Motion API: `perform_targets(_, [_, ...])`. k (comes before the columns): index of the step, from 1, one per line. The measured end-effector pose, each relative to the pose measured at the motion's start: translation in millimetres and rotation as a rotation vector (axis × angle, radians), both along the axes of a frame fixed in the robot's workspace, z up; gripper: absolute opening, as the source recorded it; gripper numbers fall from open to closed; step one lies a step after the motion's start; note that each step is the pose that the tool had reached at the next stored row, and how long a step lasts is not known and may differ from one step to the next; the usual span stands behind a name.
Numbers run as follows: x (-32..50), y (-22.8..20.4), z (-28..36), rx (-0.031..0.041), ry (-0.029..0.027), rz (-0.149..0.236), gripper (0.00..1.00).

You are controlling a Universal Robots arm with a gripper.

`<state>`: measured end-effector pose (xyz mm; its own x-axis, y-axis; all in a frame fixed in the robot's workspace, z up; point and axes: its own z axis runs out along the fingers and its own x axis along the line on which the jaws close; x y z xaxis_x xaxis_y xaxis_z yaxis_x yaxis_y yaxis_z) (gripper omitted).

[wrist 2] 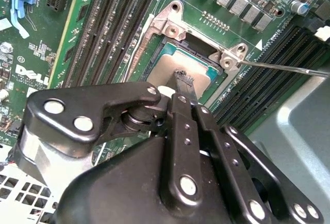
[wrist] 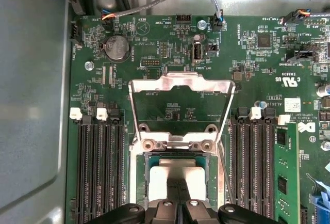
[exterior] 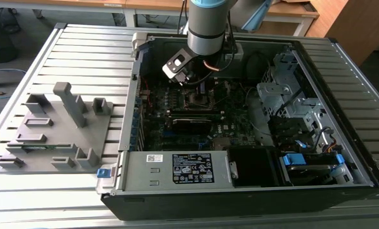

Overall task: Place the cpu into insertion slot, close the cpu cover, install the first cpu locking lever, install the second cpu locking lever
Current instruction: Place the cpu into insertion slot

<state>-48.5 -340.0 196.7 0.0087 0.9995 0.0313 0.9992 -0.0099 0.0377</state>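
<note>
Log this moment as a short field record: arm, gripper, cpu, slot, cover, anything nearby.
arm: reaches down into the open computer case
gripper: shut, tips over the cpu's top; contact cannot be told
cpu: lies flat inside the insertion slot
insertion slot: silver-rimmed, between banks of long black memory slots
cpu cover: stands upright on its hinge, open, not over the cpu
thin metal rod: juts out from the slot's corner
</note>
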Motion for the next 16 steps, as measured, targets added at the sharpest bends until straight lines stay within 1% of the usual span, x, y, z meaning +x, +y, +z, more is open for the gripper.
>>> perform_targets(5, [-0.1,-0.2,0.2,-0.0002,0.0001,0.000,0.11])
perform_targets(8, [0.4,0.7,2.6,0.0043,-0.0025,0.000,0.11])
perform_targets(11, [0.2,0.3,9.9,0.0019,-0.0012,0.000,0.11])
perform_targets(15, [0.2,0.3,18.5,0.0018,-0.0011,0.000,0.11])
perform_targets(16, [0.2,0.3,19.9,0.0018,-0.0011,0.000,0.11])
